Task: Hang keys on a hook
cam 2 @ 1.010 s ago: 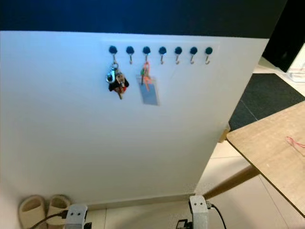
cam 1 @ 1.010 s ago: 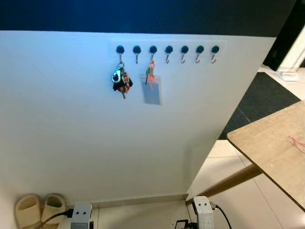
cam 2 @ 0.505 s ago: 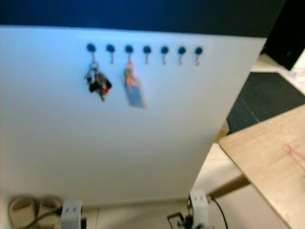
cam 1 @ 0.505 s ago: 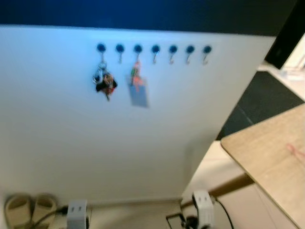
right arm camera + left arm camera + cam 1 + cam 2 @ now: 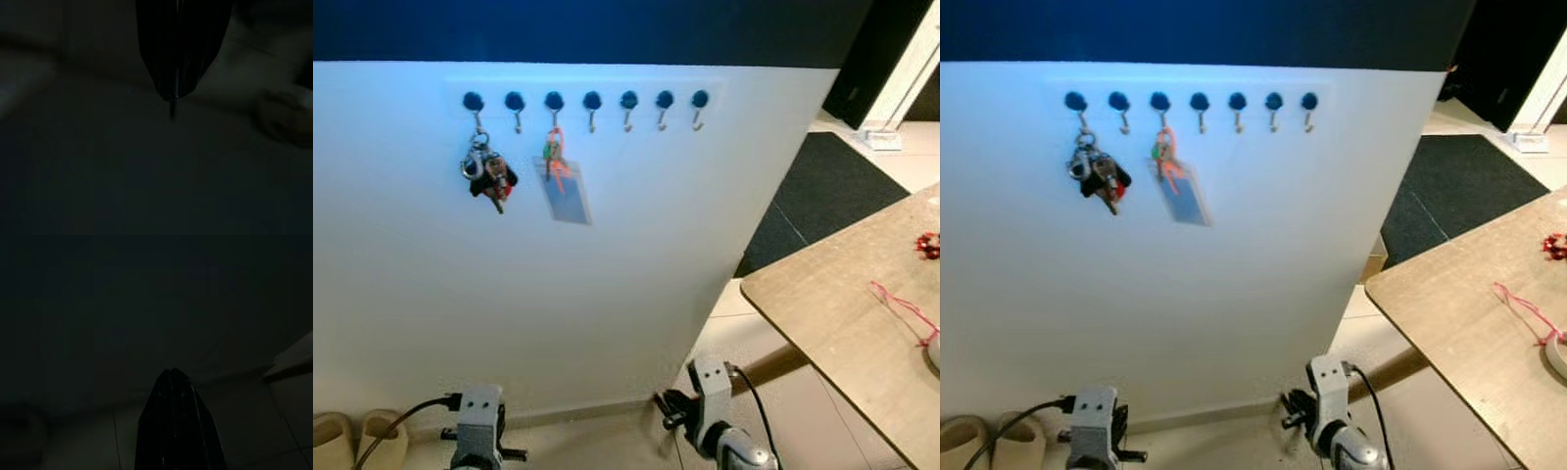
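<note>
Left eye view: bunch of metal keys with a black-and-red fob [image 5: 485,173] hanging off the far-left blue-knobbed hook [image 5: 474,103] on the white panel [image 5: 607,274], high above both arms. Left gripper [image 5: 172,382] and right gripper [image 5: 174,95] down low near the floor, nowhere near the keys. Wrist views very dark; fingers look pressed together, holding nothing.

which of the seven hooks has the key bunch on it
The leftmost hook holds the key bunch. The third from the left carries a blue card on an orange strap; the other five are bare.
</note>
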`<state>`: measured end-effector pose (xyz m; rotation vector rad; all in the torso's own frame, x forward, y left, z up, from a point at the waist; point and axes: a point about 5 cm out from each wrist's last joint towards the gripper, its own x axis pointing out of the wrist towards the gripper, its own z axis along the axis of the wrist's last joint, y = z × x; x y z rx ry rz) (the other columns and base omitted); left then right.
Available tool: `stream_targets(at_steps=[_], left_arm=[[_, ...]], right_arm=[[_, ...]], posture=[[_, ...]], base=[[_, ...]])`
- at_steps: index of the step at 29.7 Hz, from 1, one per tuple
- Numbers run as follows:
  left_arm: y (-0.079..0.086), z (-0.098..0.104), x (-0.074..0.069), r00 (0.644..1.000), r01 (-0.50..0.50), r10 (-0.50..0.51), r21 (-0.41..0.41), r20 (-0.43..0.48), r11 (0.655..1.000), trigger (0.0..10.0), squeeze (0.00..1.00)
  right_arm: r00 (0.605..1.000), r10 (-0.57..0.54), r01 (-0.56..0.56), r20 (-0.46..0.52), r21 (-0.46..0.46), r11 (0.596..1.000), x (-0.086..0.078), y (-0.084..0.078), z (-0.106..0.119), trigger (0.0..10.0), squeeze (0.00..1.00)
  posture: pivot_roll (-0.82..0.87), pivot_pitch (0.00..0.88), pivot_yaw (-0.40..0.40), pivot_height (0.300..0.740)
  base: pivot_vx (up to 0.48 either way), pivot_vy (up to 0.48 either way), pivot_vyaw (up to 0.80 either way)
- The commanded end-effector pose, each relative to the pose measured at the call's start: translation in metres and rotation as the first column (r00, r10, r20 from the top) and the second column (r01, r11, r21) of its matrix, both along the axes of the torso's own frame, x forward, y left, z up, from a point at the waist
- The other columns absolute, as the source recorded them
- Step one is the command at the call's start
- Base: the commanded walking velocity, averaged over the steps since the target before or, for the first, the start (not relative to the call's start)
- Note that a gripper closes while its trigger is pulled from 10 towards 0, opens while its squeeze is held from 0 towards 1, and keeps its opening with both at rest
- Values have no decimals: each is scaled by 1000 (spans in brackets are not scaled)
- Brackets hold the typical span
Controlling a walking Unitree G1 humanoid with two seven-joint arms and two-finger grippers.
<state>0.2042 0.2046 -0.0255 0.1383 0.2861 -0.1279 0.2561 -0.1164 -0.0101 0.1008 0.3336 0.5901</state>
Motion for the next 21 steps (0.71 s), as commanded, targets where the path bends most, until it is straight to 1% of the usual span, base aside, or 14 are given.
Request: stream_targets(at_steps=[1, 3, 6, 9, 10, 12, 13, 14, 15, 16, 17, 18, 20, 21], left_arm=[[-2, 7, 1, 997, 67, -68, 22, 46, 998, 10000, 0], [-3, 12, 3, 993, 94, -96, 31, 71, 995, 10000, 0], [-1, 21, 3, 983, 144, -149, 56, 105, 988, 10000, 0], [-2, 33, 3, 963, 208, -213, 52, 162, 977, 10000, 0], [-4, 39, 3, 952, 239, -244, 51, 186, 970, 10000, 0], [-7, 45, 3, 938, 271, -276, 53, 209, 961, 10000, 0], [-8, 49, 4, 929, 282, -289, 64, 230, 957, 10000, 0], [-8, 49, 4, 929, 282, -289, 64, 230, 957, 10000, 0], [-9, 51, 5, 924, 287, -296, 72, 243, 955, 10000, 0], [-9, 56, 7, 916, 287, -296, 76, 272, 955, 10000, 0], [-10, 65, 9, 903, 289, -297, 72, 312, 955, 10000, 0], [-11, 71, 10, 894, 290, -296, 67, 338, 955, 10000, 0], [-17, 87, 13, 862, 323, -315, 48, 397, 945, 10000, 0], [-17, 87, 13, 862, 323, -315, 48, 397, 945, 10000, 0]], right_arm=[[996, 43, -46, 73, 38, 998, 5, 5, 12, 10000, 0], [988, 62, -73, 141, 76, 994, 11, 11, 24, 10000, 0], [962, 25, -65, 272, 139, 988, 24, 16, 53, 10000, 0], [910, -30, -48, 414, 177, 983, 34, 16, 84, 10000, 0], [881, -48, -41, 470, 177, 983, 37, 16, 97, 10000, 0], [850, -62, -37, 523, 176, 984, 39, 16, 109, 10000, 0], [825, -67, -27, 562, 158, 987, 40, 15, 116, 10000, 0], [825, -67, -27, 562, 158, 987, 40, 15, 116, 10000, 0], [808, -70, -20, 585, 147, 989, 41, 15, 120, 10000, 0], [768, -92, -3, 634, 147, 989, 42, 13, 131, 10000, 0], [717, -128, 16, 686, 167, 986, 43, 11, 146, 10000, 0], [683, -153, 27, 715, 185, 982, 43, 9, 156, 10000, 0], [593, -187, 51, 784, 194, 980, 41, 6, 180, 10000, 0], [593, -187, 51, 784, 194, 980, 41, 6, 180, 10000, 0]], posture=[[77, 59, -41, 740], [77, 60, -42, 740], [77, 62, -45, 740], [74, 67, -45, 740], [73, 68, -45, 740], [72, 69, -45, 740], [69, 71, -45, 740], [69, 71, -45, 740], [69, 71, -45, 740], [66, 72, -45, 740], [62, 74, -45, 740], [62, 74, -45, 740], [60, 75, -48, 740], [60, 75, -48, 740]], base=[[0, 0, 0], [0, 0, 0], [0, 0, 0], [0, 0, 0], [0, 0, 0], [0, 0, 0], [0, 0, 0], [0, 0, 0], [0, 0, 0], [0, 0, 0], [0, 0, 0], [0, 0, 0], [0, 0, 0], [0, 0, 0]])
